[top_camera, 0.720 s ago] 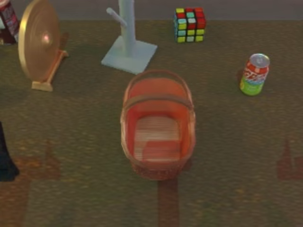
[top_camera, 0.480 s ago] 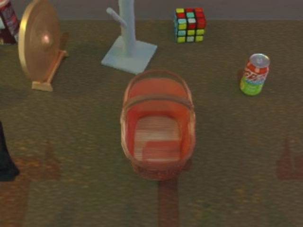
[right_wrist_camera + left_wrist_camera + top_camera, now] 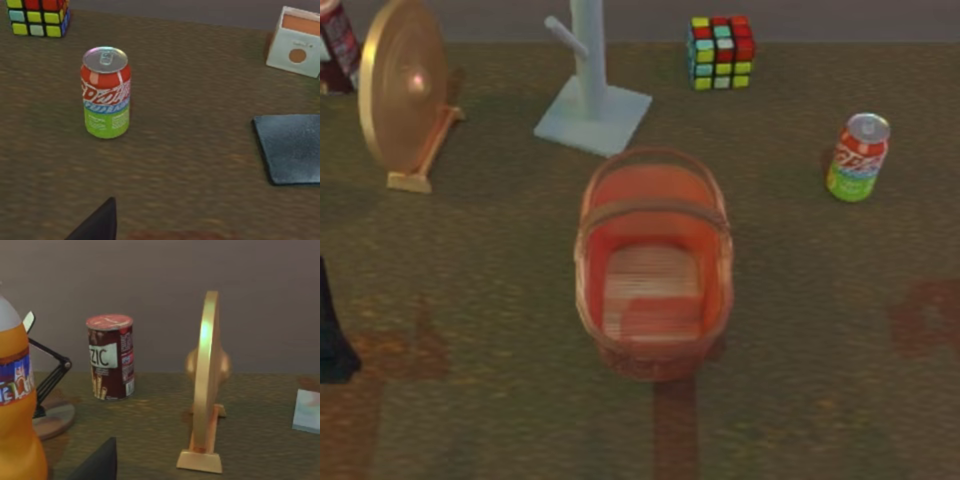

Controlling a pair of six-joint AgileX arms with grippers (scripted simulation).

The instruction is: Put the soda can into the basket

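the soda can stands upright on the table's right side, well apart from the basket at centre — untouched. neither gripper's fingers show clearly enough to judge; left arm sits at the left edge.

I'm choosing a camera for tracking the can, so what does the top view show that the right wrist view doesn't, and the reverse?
Only the top view shows the basket, the golden disc on its stand and the white peg stand. Only the right wrist view shows a dark flat pad and a small white box. Both show the upright soda can and the colour cube.
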